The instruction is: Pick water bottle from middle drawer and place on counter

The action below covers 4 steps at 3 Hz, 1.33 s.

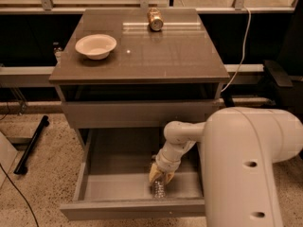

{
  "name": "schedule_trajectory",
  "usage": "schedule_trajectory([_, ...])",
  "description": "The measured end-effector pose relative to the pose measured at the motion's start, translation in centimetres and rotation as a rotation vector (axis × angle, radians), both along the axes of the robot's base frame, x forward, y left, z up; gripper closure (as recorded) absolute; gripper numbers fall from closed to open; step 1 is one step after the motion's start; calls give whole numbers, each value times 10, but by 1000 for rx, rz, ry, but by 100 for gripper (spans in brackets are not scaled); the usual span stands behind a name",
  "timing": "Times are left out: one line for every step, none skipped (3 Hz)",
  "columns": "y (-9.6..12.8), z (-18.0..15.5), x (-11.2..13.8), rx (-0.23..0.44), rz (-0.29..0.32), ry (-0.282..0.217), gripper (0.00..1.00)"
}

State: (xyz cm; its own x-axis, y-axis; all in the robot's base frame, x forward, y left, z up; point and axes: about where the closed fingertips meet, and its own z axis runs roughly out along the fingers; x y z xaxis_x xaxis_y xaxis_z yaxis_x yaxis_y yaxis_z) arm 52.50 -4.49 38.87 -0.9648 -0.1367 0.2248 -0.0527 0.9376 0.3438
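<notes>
Gripper (161,175) is sitting low in the middle drawer (116,189), right over the water bottle (158,190) near the front wall; can't tell if the jaws are clamped on it. Bottle is probably handling light, thin-walled and slippery, so I'm favouring a gentle hold across the ribbed body.

The counter (156,56) is seen as smooth and glossy. The can (155,19) looks like shiny metal. The water bottle (158,189) is made of clear plastic. The gripper (161,176), down in the matt middle drawer (118,160), is carried by a smooth white arm (246,164).
</notes>
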Motion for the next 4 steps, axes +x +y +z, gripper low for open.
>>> schedule_trajectory([-7, 16, -1, 99, -28, -26, 100])
schedule_trajectory([-16, 51, 1, 220, -46, -110, 100])
schedule_trajectory([-27, 101, 0, 340, -42, -218, 100])
schedule_trajectory([-39, 184, -3, 414, 50, -398, 100])
